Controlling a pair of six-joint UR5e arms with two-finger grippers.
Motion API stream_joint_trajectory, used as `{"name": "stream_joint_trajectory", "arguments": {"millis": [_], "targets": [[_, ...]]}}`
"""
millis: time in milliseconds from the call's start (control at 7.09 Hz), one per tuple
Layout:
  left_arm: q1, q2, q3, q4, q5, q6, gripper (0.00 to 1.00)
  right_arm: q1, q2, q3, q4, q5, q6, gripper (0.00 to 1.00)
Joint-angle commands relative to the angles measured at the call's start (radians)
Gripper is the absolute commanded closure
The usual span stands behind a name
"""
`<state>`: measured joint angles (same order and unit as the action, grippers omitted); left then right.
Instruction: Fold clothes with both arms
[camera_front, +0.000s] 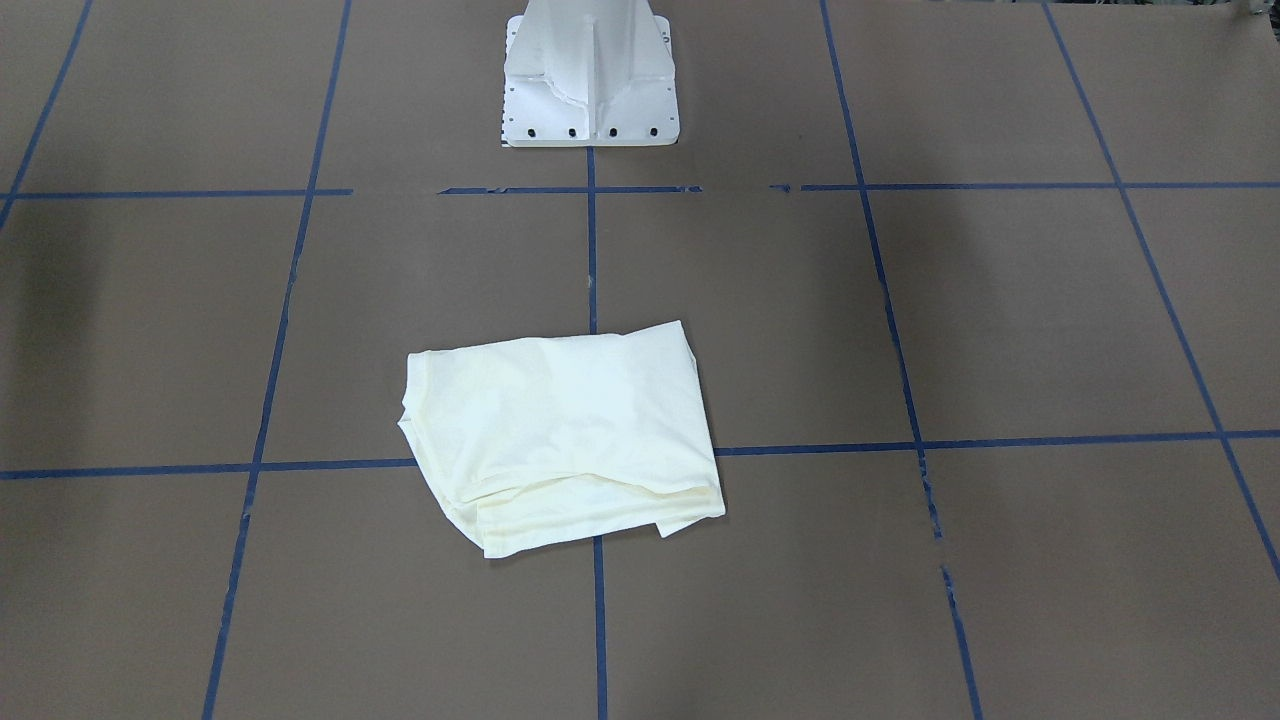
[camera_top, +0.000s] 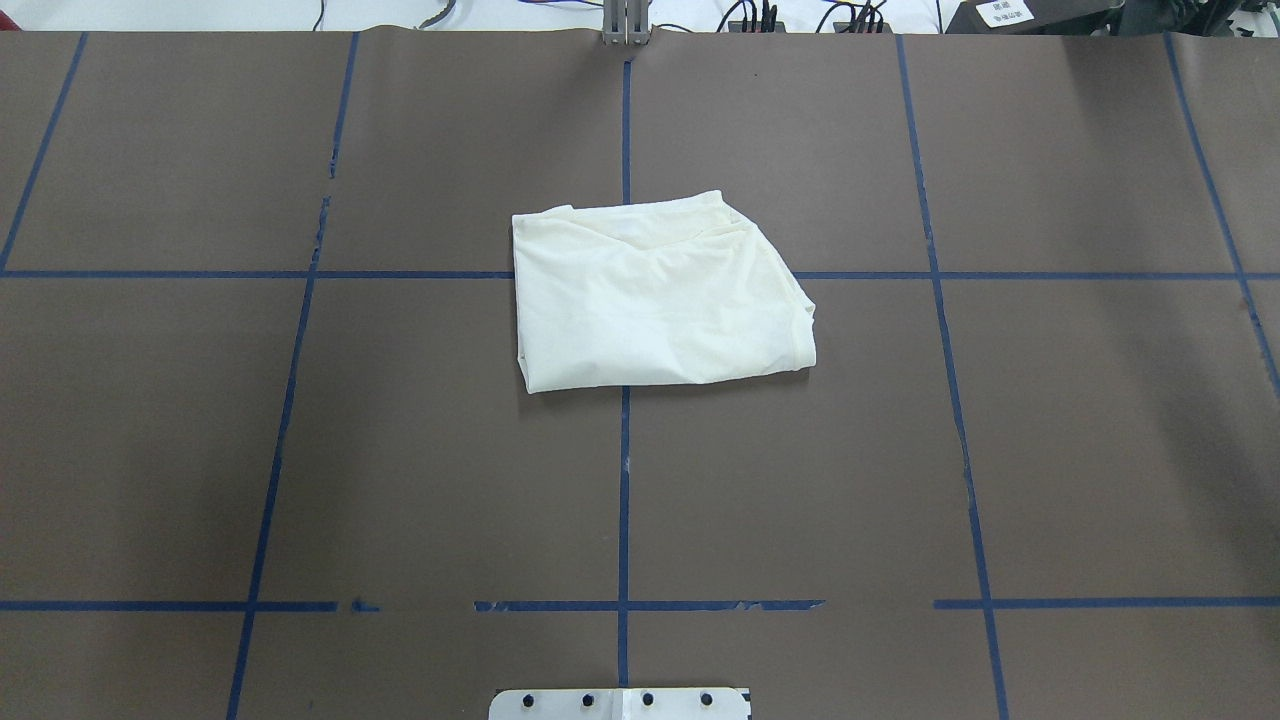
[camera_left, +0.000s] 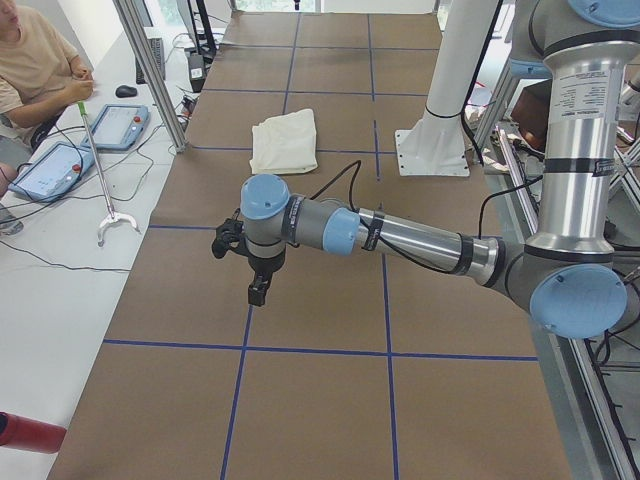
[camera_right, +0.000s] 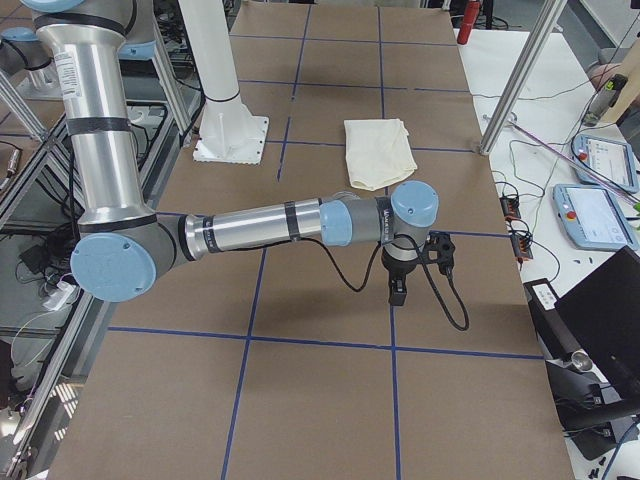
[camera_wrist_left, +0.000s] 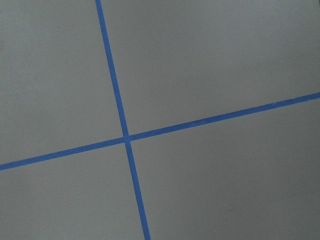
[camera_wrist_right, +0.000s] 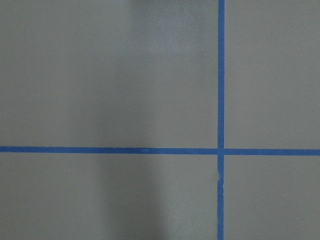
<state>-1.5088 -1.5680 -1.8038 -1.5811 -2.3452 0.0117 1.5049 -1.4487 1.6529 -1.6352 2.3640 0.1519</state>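
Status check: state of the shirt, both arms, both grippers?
T-shirt: folded into a compact rectangle, plain side up, flat on the table, nothing gripping it.
left arm: stretched out over the table, apart from the T-shirt.
right arm: likewise, at the other end.
left gripper: points down; open or shut, cannot tell.
right gripper: points down; cannot tell.

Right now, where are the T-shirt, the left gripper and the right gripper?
T-shirt (camera_top: 650, 300), overhead exterior view, middle of the folded top layer.
left gripper (camera_left: 257, 295), exterior left view, at its black fingertips.
right gripper (camera_right: 397, 294), exterior right view, at its black fingertips.
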Motion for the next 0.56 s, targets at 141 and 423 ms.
{"name": "stream_joint_trajectory", "arguments": {"millis": [141, 423], "targets": [[0.001, -0.001, 0.134, -0.008, 0.0, 0.004, 0.0, 0.0, -0.045, 0.01, -0.002, 0.003, -0.002, 0.0], [0.001, 0.002, 0.145, 0.0, -0.002, 0.004, 0.0, 0.0, -0.062, 0.013, 0.0, 0.009, -0.005, 0.0]]}}
